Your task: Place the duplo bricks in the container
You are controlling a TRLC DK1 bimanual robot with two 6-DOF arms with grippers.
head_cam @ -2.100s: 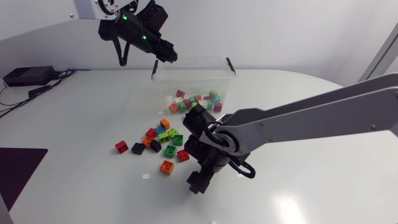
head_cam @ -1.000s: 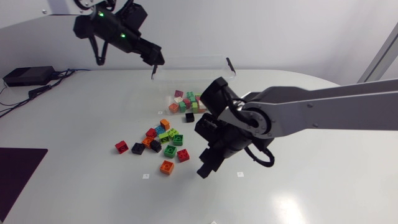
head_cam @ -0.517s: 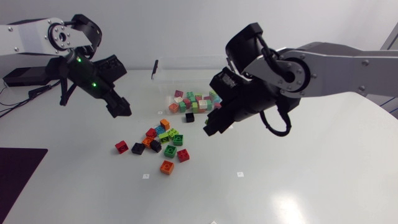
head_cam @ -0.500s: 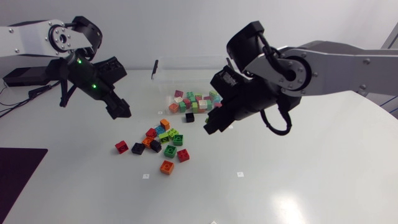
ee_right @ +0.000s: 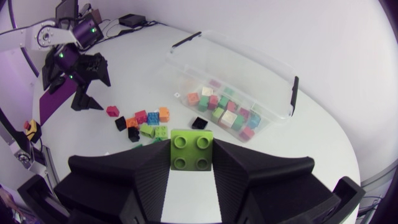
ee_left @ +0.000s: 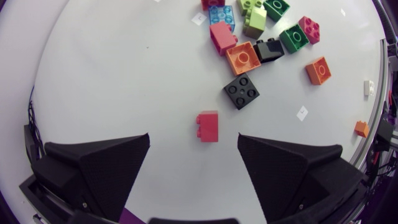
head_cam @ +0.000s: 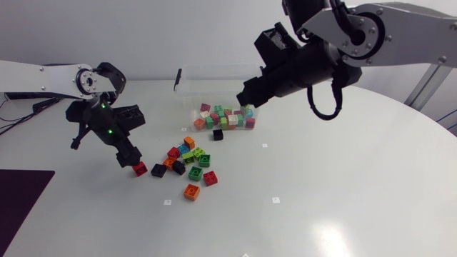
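Fingers of the right gripper [ee_right: 191, 163] pinched a lime green brick [ee_right: 191, 148] from both sides, its four studs facing the wrist camera. That gripper was held up above the table [head_cam: 343, 185]. The clear container [head_cam: 214, 82] lay ahead of it and lower down, with black handles at both ends. In the head view the gripper hung in front of the container's right end. A heap of bricks [head_cam: 225, 118] in pink, green, red, white and blue lay across most of the container's floor. One small black brick [head_cam: 218, 134] sat on the table close to the container's near wall, outside it as far as could be told.

The left gripper [ee_left: 193, 149] was spread wide and empty, low over the table at the left of the loose bricks. A red brick [ee_left: 208, 126] lay on the table just ahead of the gap between its fingers, and neither finger touched it. Just beyond that was a black four-stud brick [ee_left: 242, 91], and past it a tight cluster [head_cam: 187, 153] of orange, red, blue, black and green bricks. An orange brick [head_cam: 191, 190] lay apart from the cluster on the side away from the container, with another red brick [head_cam: 210, 178] near it.
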